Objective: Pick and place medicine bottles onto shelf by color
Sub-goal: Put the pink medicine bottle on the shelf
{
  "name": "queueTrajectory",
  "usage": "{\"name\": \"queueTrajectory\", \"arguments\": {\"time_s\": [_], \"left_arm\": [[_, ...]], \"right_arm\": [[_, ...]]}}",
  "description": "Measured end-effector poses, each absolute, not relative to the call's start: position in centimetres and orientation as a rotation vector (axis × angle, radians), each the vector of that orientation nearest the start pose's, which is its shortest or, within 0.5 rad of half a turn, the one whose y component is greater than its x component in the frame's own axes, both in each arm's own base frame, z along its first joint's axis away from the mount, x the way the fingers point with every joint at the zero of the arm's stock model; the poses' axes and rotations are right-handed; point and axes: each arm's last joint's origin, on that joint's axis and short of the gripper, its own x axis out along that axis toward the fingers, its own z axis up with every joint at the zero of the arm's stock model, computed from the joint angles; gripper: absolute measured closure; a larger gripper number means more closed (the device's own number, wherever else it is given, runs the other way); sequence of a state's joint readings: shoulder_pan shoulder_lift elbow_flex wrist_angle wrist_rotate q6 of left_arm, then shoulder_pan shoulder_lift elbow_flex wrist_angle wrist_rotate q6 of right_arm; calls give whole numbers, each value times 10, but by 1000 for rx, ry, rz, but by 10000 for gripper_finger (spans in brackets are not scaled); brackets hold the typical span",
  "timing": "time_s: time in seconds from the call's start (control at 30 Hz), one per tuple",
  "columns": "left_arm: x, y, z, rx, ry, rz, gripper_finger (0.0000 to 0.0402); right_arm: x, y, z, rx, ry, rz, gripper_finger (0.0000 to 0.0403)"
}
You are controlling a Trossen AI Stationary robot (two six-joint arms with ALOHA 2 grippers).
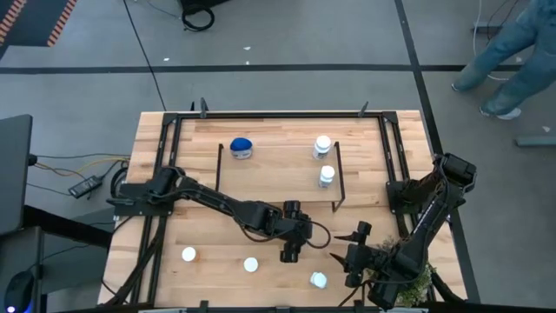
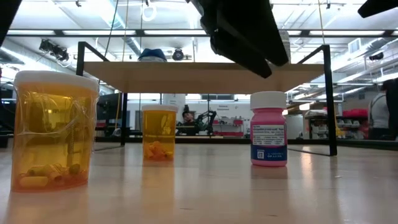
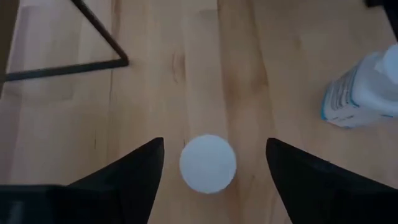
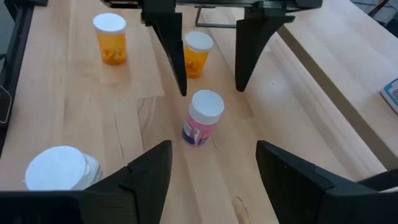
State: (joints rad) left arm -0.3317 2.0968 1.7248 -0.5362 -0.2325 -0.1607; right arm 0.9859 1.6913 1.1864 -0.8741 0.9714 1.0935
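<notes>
A pink bottle with a white cap point(image 4: 202, 118) stands upright on the table in front of the shelf point(image 1: 278, 174). My left gripper point(image 3: 214, 146) hangs open just above it, pointing down. One finger is on each side of the cap point(image 3: 208, 163), clear of it. My right gripper point(image 4: 214, 146) is open near the table's near right corner and points slanting down toward the pink bottle from a short way off. A blue bottle point(image 1: 241, 146) and two white-capped bottles point(image 1: 322, 145) point(image 1: 327, 176) stand on the shelf board.
Two orange bottles point(image 4: 111, 37) point(image 4: 198, 53) stand on the table left of the pink one. A white bottle point(image 4: 62, 168) sits close to my right gripper. A green plant point(image 1: 407, 280) is at the near right corner. A person point(image 1: 512, 61) walks beyond the far right.
</notes>
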Motion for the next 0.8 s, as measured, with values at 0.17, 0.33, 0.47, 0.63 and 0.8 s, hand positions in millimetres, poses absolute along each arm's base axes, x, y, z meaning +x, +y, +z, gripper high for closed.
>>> {"name": "queueTrajectory", "arguments": {"time_s": [0.17,0.33,0.47,0.63,0.8], "left_arm": [[442,-142,207,111,914,5,104],[446,-144,198,113,913,7,104],[448,-145,190,120,924,14,104],[449,-145,189,123,924,18,104],[449,-145,185,134,932,14,104]], "right_arm": [[192,246,217,-111,625,-368,162],[192,246,217,-108,625,-368,162],[192,246,217,-109,629,-366,162],[192,246,217,-110,630,-366,162],[192,246,217,-107,631,-365,162]]}}
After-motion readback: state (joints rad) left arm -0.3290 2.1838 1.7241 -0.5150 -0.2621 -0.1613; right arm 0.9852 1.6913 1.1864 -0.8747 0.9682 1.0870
